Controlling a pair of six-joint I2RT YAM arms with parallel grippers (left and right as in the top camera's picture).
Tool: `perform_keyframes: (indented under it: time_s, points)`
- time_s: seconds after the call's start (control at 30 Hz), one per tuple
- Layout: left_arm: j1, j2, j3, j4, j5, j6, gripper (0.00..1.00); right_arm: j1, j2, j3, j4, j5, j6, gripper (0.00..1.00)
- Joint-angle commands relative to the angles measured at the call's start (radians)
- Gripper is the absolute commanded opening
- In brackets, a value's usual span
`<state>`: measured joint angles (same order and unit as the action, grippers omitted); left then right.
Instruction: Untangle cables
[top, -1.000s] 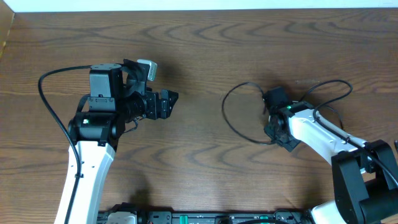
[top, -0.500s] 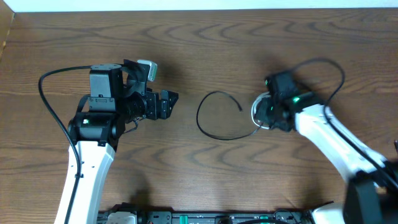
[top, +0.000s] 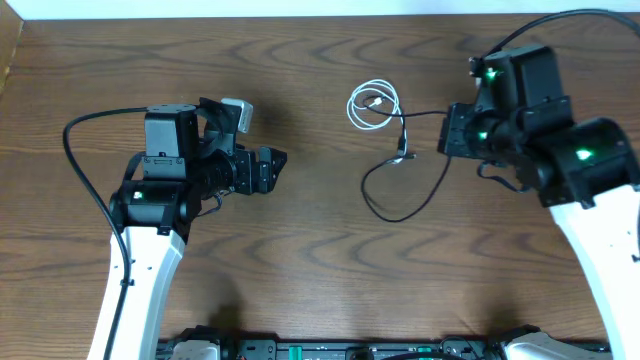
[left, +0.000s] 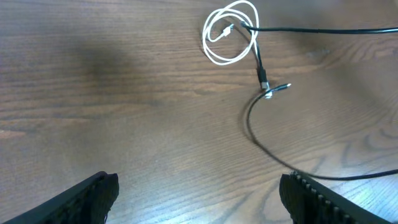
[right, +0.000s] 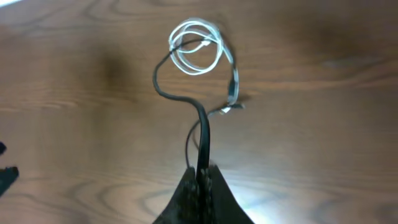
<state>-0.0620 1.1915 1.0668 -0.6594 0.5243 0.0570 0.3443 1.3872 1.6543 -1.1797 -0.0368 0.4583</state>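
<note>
On the right side of the table, the right arm reaches inward, wrist turned toward the centre. Its right gripper is pinched tight on the black cable, which runs from the fingers to the rim of the white cable — a small flat coil — and loops over the wood. Opposite, the left arm stands bent at the elbow, its left gripper aimed at the cords, jaws spread wide and empty — well apart from both.
</note>
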Motion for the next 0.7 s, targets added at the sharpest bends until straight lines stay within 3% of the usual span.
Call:
perform_keyframes:
  time_s: [0.0, 0.4, 0.67]
  points:
    - [-0.002, 0.003, -0.005, -0.01, -0.001, 0.014, 0.91, -0.014, 0.0, 0.093, -0.047, 0.121, -0.053, 0.01]
    - [-0.002, 0.003, -0.005, -0.007, -0.001, 0.015, 0.92, -0.094, 0.0, 0.462, -0.204, 0.195, -0.153, 0.01]
    - [-0.002, 0.003, -0.005, 0.002, 0.003, 0.014, 0.92, -0.094, -0.013, 0.652, -0.203, 0.006, -0.274, 0.01]
